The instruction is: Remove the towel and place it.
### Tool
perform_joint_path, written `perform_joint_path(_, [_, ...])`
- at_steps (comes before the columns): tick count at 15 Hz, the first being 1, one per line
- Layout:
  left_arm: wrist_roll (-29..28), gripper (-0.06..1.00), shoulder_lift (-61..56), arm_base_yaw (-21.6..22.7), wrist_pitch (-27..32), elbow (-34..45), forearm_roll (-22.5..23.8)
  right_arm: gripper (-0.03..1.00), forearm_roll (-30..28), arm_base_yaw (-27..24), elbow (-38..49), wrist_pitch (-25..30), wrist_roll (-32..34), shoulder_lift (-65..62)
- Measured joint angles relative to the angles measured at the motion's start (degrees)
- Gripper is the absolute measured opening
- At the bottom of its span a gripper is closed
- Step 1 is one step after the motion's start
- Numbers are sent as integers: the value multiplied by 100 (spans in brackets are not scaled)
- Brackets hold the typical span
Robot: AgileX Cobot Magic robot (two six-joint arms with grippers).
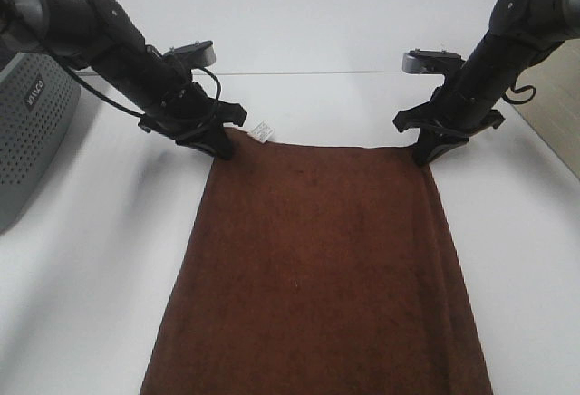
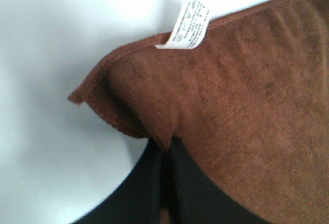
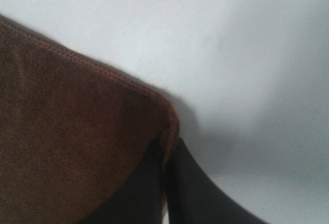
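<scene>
Spread flat along the plain white surface, the large dark brown terry cloth towel runs off the near edge. Its far corners are pinched, one in the left hand beside the small white tag, one in the right hand. At far left stands a grey perforated basket.

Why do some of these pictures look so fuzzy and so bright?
In the left wrist view the towel and its white tag are too close to the camera, so the print on the tag blurs and the table glares white. In the right wrist view the towel's edge is soft too, with a grey shadow beside it. The exterior high view is sharper, evenly lit.
</scene>
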Motion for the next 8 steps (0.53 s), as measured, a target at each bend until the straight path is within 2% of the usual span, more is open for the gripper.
perform_joint_path(4, [11,0,0,0,-57,-521,418,1,-241,0,-905,-86,0,109])
perform_joint_path(8, [17,0,0,0,-504,-985,963,1,-241,0,-1673,-372,-6,109])
